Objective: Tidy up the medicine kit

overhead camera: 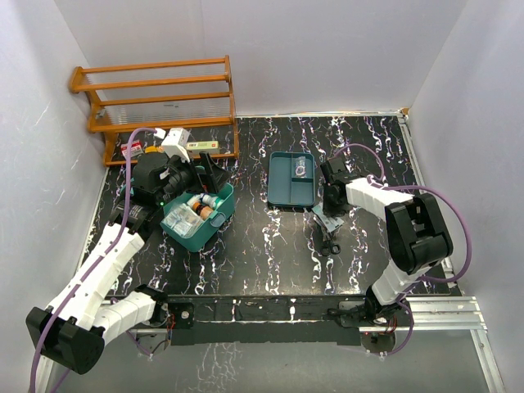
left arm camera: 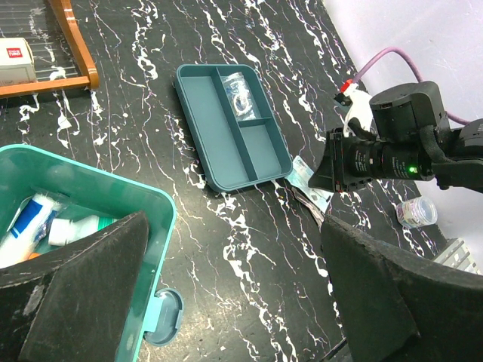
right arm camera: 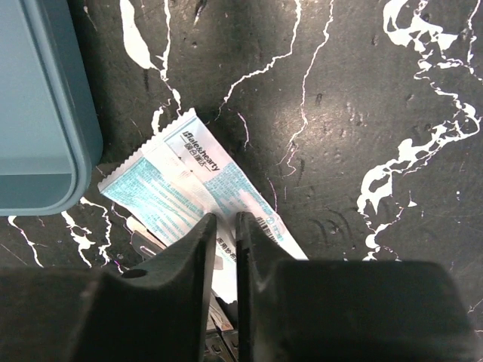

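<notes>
The medicine kit (overhead camera: 190,236) stood open at the left of the black marbled surface (overhead camera: 270,262), just in front of the wooden rack (overhead camera: 155,82), with tubes and small bottles inside. The left jaws hung spread wide over its right rim, holding nothing. Right of it lay the darker divided tray (overhead camera: 282,187). Beside the tray's near corner, the right jaws stood almost pressed together, tips down on a white-and-teal sachet (right arm camera: 162,185). Whether they pinched it could not be told.
</notes>
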Robot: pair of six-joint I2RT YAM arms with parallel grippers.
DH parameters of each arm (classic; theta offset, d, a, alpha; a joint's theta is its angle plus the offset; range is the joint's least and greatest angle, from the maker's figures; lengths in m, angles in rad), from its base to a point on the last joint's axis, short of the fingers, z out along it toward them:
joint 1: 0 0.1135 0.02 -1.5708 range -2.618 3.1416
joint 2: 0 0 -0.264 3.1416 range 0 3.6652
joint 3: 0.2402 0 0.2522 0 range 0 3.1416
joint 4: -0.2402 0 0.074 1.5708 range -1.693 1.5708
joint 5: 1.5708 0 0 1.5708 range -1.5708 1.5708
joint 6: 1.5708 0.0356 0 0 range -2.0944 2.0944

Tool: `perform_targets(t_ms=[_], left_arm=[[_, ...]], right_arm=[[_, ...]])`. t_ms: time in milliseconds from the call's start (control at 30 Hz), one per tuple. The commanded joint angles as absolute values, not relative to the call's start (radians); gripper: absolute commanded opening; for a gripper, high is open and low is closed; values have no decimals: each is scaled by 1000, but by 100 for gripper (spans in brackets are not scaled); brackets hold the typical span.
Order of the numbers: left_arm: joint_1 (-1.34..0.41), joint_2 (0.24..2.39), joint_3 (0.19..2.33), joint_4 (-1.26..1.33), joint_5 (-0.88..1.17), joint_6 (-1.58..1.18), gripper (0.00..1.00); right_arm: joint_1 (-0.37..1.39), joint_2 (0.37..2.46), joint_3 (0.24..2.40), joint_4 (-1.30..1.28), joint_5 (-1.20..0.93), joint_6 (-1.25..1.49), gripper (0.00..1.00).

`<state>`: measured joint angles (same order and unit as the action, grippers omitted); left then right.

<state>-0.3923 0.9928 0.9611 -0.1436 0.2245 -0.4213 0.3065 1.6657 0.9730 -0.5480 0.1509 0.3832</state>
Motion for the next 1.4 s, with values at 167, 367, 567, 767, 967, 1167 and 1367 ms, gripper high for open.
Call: perform_targets(t_ms=[167,367,567,767,967,1167,1367], left_arm=[[-396,963,965,-147,222,-414,96],[-396,957,969,-154,217,-410,96],[-396,942,969,-167,209,-403,96],[-396,931,972,-181,199,-402,96],[-396,917,992,-236,189,-367,96],[-396,891,964,-232,182,-382,96],[-396,885,950,-224,187,-399,96]], right_arm=[[304,1583,973,-518,220,462,0],[304,1495,986,-508,234,535,0],[305,1420,1002,-448,124,649,0],[375,1425,1009,-382,133,843,0],[419,1534,1077,-372,212,957,0],[423,1655,1162,-379,251,917,0],[423,1759,1247,-424,272,859,0]])
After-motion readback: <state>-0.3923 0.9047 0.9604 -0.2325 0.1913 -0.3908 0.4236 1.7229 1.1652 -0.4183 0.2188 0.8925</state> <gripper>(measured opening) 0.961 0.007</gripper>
